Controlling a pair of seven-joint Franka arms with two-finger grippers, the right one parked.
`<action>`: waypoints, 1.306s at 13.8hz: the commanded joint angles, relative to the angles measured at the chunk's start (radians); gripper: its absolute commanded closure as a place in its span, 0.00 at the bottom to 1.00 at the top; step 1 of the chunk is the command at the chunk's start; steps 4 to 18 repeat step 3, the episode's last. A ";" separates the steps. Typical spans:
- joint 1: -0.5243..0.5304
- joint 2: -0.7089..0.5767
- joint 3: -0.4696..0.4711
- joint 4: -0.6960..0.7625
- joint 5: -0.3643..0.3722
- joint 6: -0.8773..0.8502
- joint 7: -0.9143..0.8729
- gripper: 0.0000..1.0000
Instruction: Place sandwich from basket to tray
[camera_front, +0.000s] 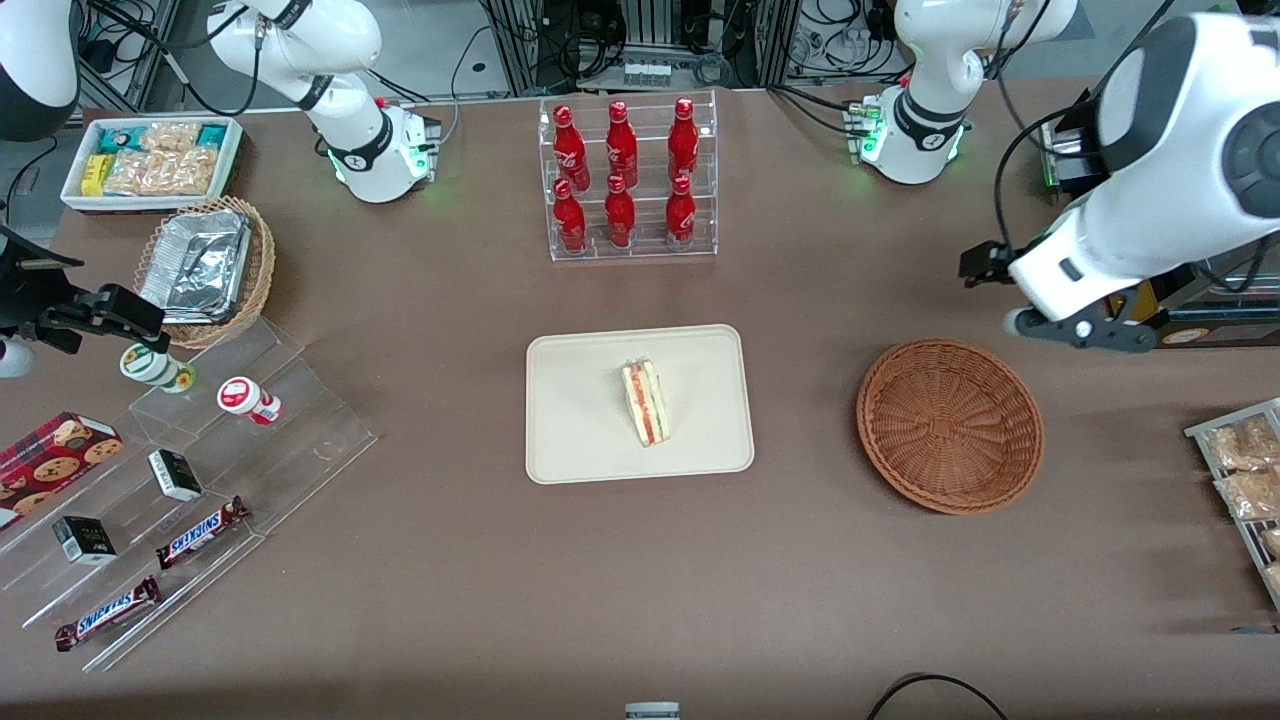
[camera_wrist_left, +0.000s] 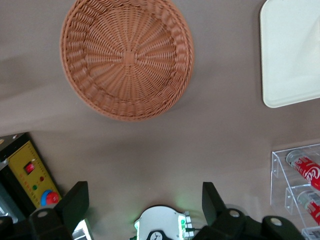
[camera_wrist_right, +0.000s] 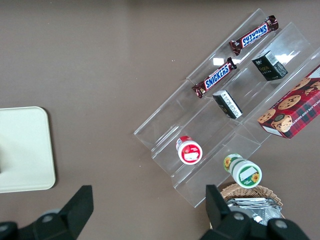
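Left gripper (camera_wrist_left: 145, 202) is released: fingers (camera_wrist_left: 75, 202) spread wide, nothing between them. It hangs high over bare table, farther from the front camera than the basket (camera_front: 950, 425) and toward the working arm's end, well apart from the wicker. In the front view the left arm's wrist (camera_front: 1075, 290) sits above the basket's rim on that same side.

Basket holds nothing; the woven bottom is fully visible in the wrist view.

Sandwich (camera_front: 646, 402) lies on the tray (camera_front: 580, 440), roughly centred, cut edge with red and green layers facing up. Tray sits beside the basket, toward the parked arm's end, with a gap of table between the two.

Relative to the tray: clear rack of red bottles (camera_front: 625, 180) is farther from the front camera; clear stepped shelf (camera_front: 300, 440) with Snickers bars (camera_front: 200, 533) is toward the parked arm's end
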 joint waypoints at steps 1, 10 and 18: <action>0.007 -0.062 0.020 -0.029 0.005 -0.024 0.018 0.00; 0.007 -0.078 0.043 -0.032 0.006 -0.024 0.022 0.00; 0.007 -0.078 0.043 -0.032 0.006 -0.024 0.022 0.00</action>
